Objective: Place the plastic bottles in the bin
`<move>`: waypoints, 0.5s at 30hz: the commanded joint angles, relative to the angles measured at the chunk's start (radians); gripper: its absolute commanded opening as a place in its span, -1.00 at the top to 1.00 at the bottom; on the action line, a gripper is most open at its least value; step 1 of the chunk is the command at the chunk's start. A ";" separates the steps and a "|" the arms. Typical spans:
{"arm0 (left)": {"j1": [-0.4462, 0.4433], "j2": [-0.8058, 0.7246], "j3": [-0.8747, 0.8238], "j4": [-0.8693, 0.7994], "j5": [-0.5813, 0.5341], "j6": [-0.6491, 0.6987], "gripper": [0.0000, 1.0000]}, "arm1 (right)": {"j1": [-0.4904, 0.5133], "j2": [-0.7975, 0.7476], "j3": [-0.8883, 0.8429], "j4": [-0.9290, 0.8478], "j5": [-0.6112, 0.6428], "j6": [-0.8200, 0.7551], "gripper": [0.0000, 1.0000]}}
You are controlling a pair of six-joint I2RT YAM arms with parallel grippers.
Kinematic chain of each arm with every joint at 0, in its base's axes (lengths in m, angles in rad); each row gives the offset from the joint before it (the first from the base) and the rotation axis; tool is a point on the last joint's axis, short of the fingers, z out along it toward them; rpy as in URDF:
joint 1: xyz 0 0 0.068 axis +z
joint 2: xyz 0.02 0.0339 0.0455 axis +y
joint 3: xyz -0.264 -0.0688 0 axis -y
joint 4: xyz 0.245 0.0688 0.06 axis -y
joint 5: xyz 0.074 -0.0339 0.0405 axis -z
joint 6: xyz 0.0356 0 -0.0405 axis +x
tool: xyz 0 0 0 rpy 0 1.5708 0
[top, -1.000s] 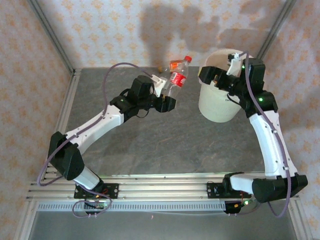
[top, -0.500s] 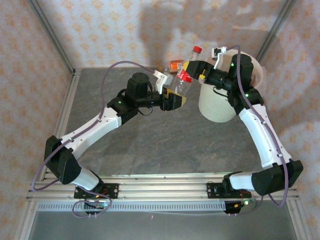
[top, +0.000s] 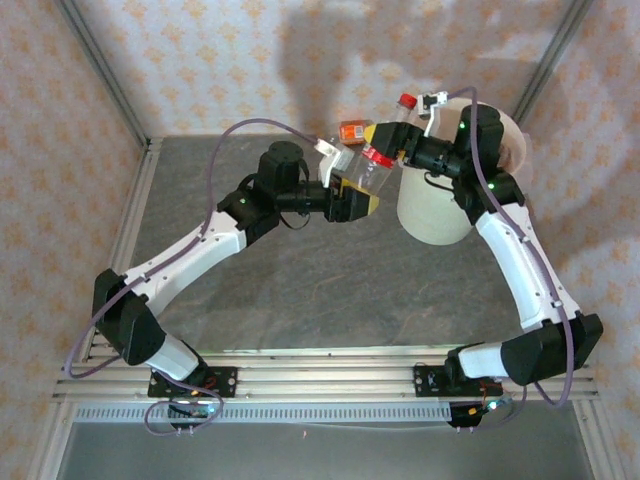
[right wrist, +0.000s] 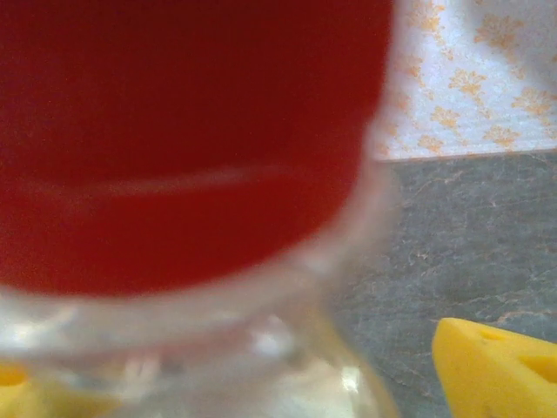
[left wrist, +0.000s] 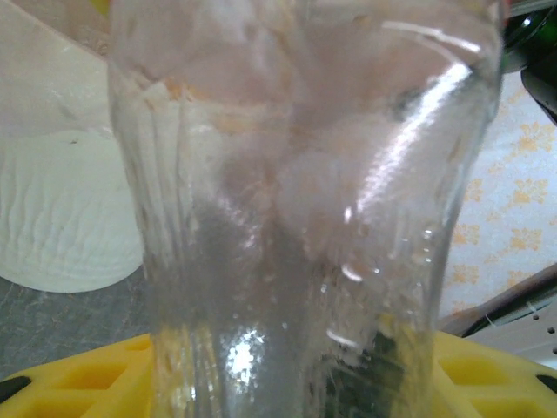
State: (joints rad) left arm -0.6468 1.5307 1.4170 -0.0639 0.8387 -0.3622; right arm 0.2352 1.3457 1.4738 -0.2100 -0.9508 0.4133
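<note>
Left claw point(top: 352, 200) clamped on the base of a clear bottle point(top: 372, 165), red label, red cap. I see it held off the tabletop point(top: 300, 290) near the far edge, tilted with the cap toward the bin point(top: 430, 215). On the left wrist camera the yellow fingers point(left wrist: 70, 383) sit either side of the bottle's clear body.

Right claw point(top: 395, 140) reaches from over the bin and straddles the bottle's upper end. Jaws wide: on the right wrist camera one yellow finger point(right wrist: 496, 366) stands apart from the bottle, tabletop showing between.

Bin stands at the far right corner. An orange-labelled bottle point(top: 352, 131) lies at the far edge, behind the held one.
</note>
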 commanded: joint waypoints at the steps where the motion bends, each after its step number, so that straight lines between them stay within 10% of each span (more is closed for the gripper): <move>1: -0.017 0.002 0.049 -0.020 0.049 0.041 0.17 | 0.004 -0.020 0.043 -0.040 -0.001 -0.051 -0.55; 6: -0.019 -0.005 0.056 -0.042 0.022 0.037 0.14 | 0.004 -0.049 0.045 -0.040 0.065 -0.057 -0.27; 8: -0.018 -0.016 0.052 -0.047 -0.020 0.021 -0.23 | 0.004 -0.067 0.064 -0.072 0.127 -0.092 -0.21; 11: -0.018 -0.042 0.041 -0.074 -0.141 0.009 -0.88 | 0.004 -0.081 0.144 -0.187 0.316 -0.187 -0.15; 15: -0.017 -0.068 0.038 -0.148 -0.320 0.007 -0.94 | -0.004 -0.039 0.314 -0.355 0.731 -0.306 -0.12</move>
State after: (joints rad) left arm -0.6613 1.5166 1.4319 -0.1570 0.6662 -0.3557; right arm 0.2401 1.3132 1.6737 -0.4614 -0.5682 0.2276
